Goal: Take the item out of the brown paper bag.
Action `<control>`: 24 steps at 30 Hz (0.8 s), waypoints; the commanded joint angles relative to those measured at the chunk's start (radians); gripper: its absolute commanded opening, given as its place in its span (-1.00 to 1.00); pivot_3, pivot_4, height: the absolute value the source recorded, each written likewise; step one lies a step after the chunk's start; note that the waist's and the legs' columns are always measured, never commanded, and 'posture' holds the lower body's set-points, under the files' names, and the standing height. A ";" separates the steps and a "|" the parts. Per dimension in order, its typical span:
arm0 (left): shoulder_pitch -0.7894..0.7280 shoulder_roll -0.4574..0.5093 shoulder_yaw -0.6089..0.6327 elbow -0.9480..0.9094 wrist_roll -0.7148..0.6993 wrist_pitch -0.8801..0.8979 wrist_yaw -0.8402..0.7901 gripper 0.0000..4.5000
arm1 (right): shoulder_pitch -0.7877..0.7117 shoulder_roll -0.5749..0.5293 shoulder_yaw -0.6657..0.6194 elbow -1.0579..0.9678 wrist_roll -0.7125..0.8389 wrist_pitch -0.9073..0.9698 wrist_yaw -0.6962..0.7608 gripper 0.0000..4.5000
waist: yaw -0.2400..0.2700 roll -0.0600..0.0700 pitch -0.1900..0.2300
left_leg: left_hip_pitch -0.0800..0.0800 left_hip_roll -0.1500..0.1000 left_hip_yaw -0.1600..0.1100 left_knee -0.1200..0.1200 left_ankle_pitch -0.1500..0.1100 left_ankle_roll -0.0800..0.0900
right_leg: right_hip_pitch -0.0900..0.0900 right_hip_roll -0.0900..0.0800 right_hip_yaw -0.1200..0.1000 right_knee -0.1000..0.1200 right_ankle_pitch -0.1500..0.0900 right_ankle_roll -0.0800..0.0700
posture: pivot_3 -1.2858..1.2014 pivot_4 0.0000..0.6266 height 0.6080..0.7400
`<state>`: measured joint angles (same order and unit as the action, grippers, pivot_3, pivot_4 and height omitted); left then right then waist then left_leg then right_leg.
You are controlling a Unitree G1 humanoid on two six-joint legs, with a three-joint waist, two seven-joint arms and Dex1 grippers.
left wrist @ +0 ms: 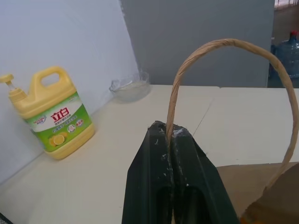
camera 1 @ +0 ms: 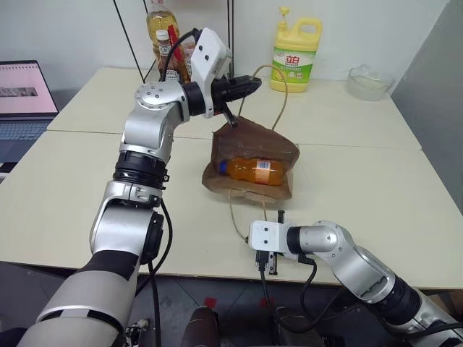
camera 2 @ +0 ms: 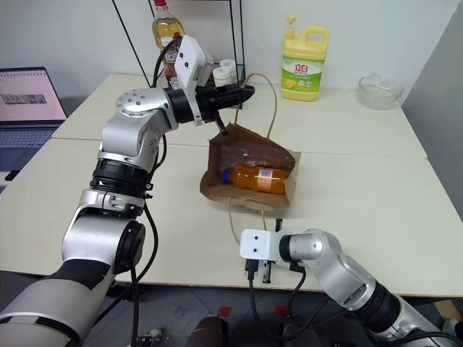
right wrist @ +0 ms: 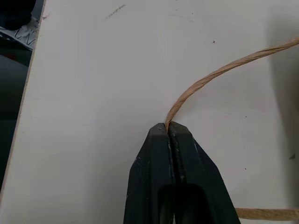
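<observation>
Brown paper bag [camera 1: 249,163] being held by both handles, mouth gaping.

Left gripper [camera 1: 255,84] is pinching the upper tan handle [left wrist: 224,46] above the bag, fingers pressed together on it; right gripper [right wrist: 169,130] is clamping the lower handle [camera 1: 235,210] near the table [camera 1: 376,188] edge. Between them the orange drink bottle [camera 1: 251,170] is lying on its side inside the bag's opening.

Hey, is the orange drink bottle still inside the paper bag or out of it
Inside. The bottle lies on its side within the brown paper bag, whose mouth is pulled open.
</observation>
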<state>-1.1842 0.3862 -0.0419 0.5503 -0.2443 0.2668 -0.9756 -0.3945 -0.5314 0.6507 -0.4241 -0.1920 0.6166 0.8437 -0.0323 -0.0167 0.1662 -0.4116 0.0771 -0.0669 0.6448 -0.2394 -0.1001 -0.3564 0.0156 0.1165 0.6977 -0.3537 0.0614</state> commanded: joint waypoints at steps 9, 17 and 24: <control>0.159 0.083 0.035 -0.375 -0.194 0.271 -0.137 -1.00 | 0.000 -0.027 -0.096 -0.090 0.041 0.080 0.035 0.05 | 0.003 0.000 0.001 | 0.000 0.000 0.000 0.000 0.000 0.000 | 0.000 0.000 0.000 0.000 0.000 0.000 | 0.03 -0.52 1.00; 0.175 0.090 0.040 -0.382 -0.208 0.295 -0.104 -1.00 | -0.010 -0.098 -0.382 -0.382 0.332 0.303 0.154 0.32 | 0.003 0.001 0.002 | -0.003 0.000 -0.003 0.000 0.000 0.000 | -0.001 0.000 -0.003 0.000 0.000 0.000 | 0.03 -0.52 1.00; 0.159 0.078 0.047 -0.358 -0.231 0.321 -0.094 -1.00 | -0.167 0.032 -0.420 -0.326 0.426 0.430 0.004 0.32 | 0.000 0.001 0.002 | -0.002 0.000 -0.004 0.000 0.000 0.000 | -0.001 0.000 -0.003 0.000 0.000 0.000 | 0.03 -0.52 1.00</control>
<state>-0.9942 0.4649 -0.0296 0.2023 -0.4524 0.5831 -1.0775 -0.5382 -0.5197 0.2154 -0.7691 0.2404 1.0402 0.9054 -0.0328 -0.0152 0.1683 -0.4143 0.0769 -0.0711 0.6446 -0.2393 -0.1001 -0.3574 0.0156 0.1130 0.6976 -0.3538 0.0612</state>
